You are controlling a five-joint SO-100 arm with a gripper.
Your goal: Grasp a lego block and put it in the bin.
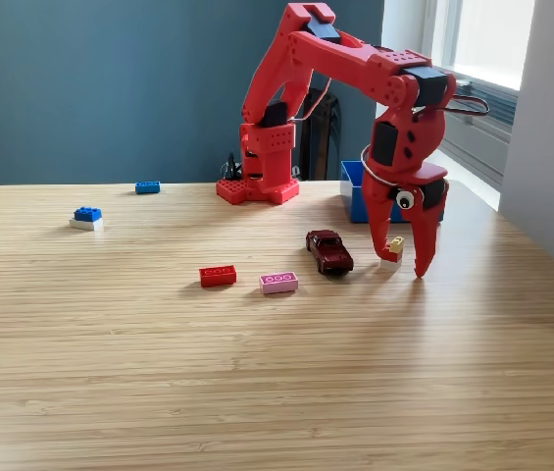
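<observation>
A red robot arm (335,59) stands bolted at the back of a pale wooden table (257,373) and reaches forward and down toward the exterior view's right, its gripper (406,265) hanging with the tips just at the tabletop. The two red fingers (424,250) are spread apart, and a small cream-coloured block (395,244) sits between them, close to the finger on the view's left (whether that finger touches it cannot be told). The blue bin (354,194) stands behind the gripper, beside the arm's base on the view's right; the gripper hides most of it, and what lies inside cannot be seen from this angle. Just to the left of the gripper is a dark red toy car (329,251). Further left on the table lie a pink block (278,283) and a red block (218,276), near each other but apart. Well away, near the view's left, a blue block sits on a white one (86,218), and another blue block (147,186) lies alone near the back edge
</observation>
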